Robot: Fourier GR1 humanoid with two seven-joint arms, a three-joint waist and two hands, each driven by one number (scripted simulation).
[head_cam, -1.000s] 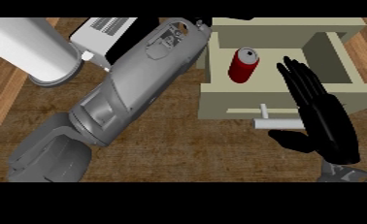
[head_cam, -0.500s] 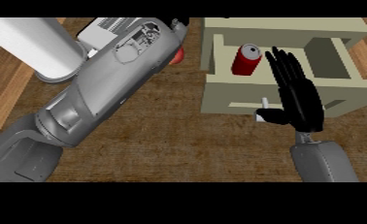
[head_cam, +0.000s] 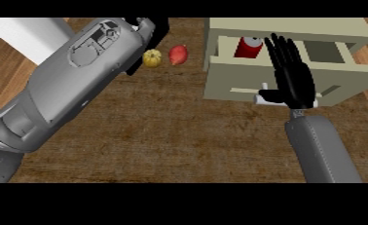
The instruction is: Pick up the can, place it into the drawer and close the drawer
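The can is sitting upright inside the open drawer, in its left part, close to the left wall. It is red with a pale, silvery top, and its right edge is being partly covered by the fingers of the right hand.

That hand is lying flat against the drawer's front, fingers straight and slightly apart, pointing up over the rim toward the can, with the thumb sticking out to the left just above the pale handle. It is holding nothing. Judging from this, the can is already in place and only the closing push is remaining.

The risk is lying in that push. The fingertips are reaching past the front edge into the drawer, so they may be getting caught between drawer and cabinet as it slides in, or may be nudging the can over. A push landing off to one side could also be skewing the drawer so that it jams.

The left hand is showing at the top left beyond its big grey forearm; I cannot tell how its fingers are set. Near it, a yellow fruit and a red fruit are lying on the wooden counter, well apart from the drawer.
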